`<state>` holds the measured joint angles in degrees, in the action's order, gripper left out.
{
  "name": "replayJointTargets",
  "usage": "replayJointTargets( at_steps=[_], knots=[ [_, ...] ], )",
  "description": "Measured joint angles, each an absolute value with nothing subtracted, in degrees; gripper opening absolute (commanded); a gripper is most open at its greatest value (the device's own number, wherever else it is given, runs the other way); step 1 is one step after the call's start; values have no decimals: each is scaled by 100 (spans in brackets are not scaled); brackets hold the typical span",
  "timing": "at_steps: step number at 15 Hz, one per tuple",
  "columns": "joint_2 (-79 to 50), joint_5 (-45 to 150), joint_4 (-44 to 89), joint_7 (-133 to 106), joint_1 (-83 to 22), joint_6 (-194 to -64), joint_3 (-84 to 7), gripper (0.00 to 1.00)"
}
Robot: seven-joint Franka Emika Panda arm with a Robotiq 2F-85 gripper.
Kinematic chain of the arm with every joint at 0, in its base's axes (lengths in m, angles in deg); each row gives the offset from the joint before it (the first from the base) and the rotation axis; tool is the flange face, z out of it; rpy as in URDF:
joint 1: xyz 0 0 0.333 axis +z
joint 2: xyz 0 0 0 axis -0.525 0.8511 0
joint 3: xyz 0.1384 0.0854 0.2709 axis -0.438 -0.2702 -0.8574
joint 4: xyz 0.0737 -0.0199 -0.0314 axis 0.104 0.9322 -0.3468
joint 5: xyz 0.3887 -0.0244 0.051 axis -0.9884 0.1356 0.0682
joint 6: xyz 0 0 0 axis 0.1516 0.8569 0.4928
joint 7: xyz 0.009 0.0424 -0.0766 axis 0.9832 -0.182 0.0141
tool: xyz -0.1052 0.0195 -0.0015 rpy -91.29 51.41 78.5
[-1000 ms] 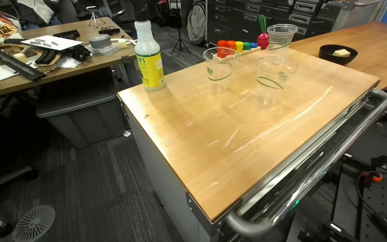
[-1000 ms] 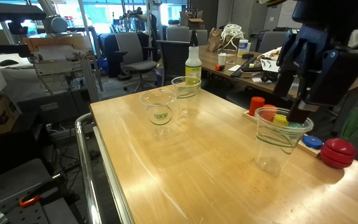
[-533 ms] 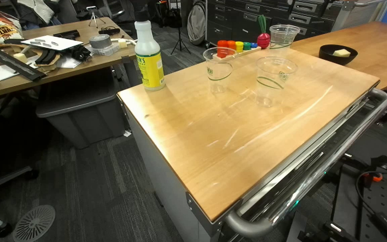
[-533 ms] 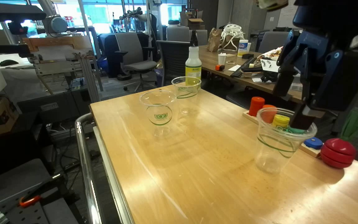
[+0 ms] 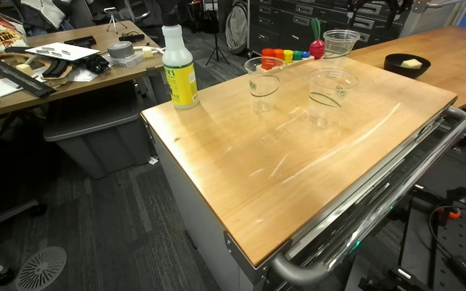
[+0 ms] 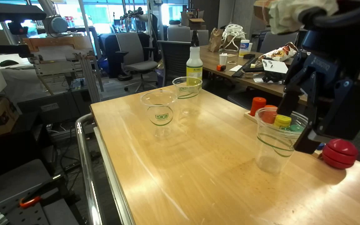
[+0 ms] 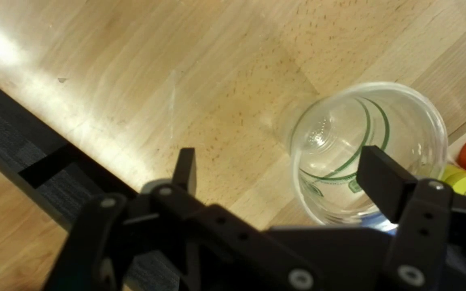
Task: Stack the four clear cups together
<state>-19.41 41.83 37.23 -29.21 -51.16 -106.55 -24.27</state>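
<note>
Clear cups stand upright on the wooden table. In both exterior views two stand near each other, one nearer the bottle and one nearer the chrome handle. Beside the coloured toy stands another clear cup; its doubled rim and green lines look like two nested cups. My gripper is open with its fingers spread wide. In the wrist view one finger overlaps that cup's mouth and the other is outside it. I cannot tell whether they touch it.
A yellow-green bottle stands near the table corner. A wooden peg toy with red, yellow, green and blue pieces and a red radish toy are close to the gripper's cup. A chrome handle runs along the table edge.
My gripper has moved down beside the cup near the toy, its nearer fingertip now lower than the rim. That cup has shifted slightly. The two other cups have not moved.
</note>
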Motion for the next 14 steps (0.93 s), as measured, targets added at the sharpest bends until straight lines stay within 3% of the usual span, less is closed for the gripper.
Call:
replayJointTargets(
  at_steps=[2, 3, 5, 11, 14],
  knots=[
    [-1812, 4182, 3629, -2921, -5122, -10600, -2414, 97],
    [-1751, 4182, 3574, -2921, -5124, -10566, -2411, 74],
    [-1634, 4178, 3453, -2921, -5125, -10483, -2411, 70],
    [-1398, 4156, 3100, -2921, -5125, -10179, -2412, 21],
    [-1333, 4037, 2973, -2920, -5126, -10015, -2414, 1]
  ],
)
